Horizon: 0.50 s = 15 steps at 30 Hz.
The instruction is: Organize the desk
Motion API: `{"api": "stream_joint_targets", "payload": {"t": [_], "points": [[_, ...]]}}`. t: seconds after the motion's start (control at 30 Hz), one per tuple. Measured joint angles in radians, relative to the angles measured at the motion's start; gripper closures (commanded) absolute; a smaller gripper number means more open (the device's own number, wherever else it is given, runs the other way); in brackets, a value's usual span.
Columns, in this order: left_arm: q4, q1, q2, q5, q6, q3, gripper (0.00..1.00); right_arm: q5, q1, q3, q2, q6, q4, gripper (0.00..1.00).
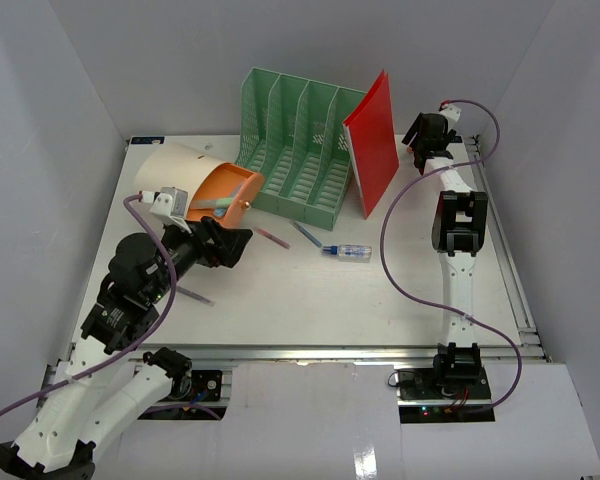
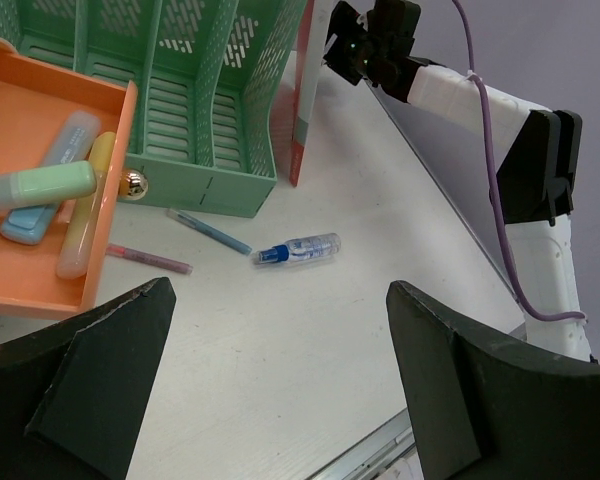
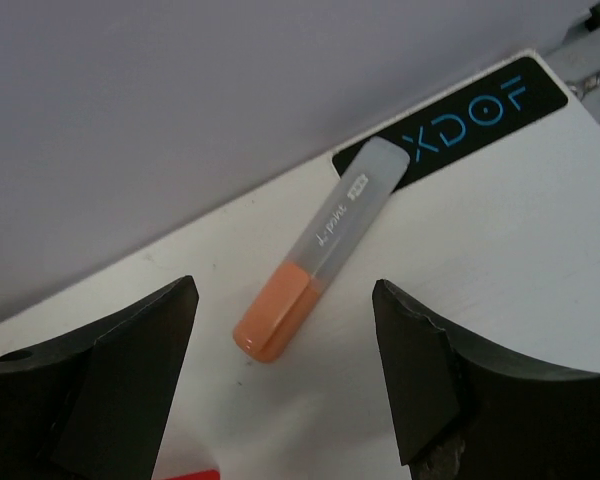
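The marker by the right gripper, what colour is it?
The marker is orange with a frosted cap; the right wrist view shows it best.

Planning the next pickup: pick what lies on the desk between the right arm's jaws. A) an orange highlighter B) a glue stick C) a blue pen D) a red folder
A: the right wrist view shows the orange highlighter lying flat on the desk between the right gripper's open jaws, untouched.

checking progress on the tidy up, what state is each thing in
green file rack, upright, slots look empty
red folder, standing tilted against rack
orange drawer, open, highlighters inside
orange highlighter, capped, lying flat on desk
left gripper, open, empty
right gripper, open around orange highlighter
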Motion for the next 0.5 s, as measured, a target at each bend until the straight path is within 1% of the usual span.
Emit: {"api": "stream_joint_targets", "payload": {"t": [0.27,0.5], "points": [[0.019,0.0,0.012,0.0,-0.007,-0.012,0.02,-0.005,0.0,0.0,0.008,-0.008,0.125,0.27],[0.032,0.0,0.012,-0.011,-0.007,-0.014,0.02,-0.008,0.0,0.003,0.056,-0.041,0.164,0.37]]}}
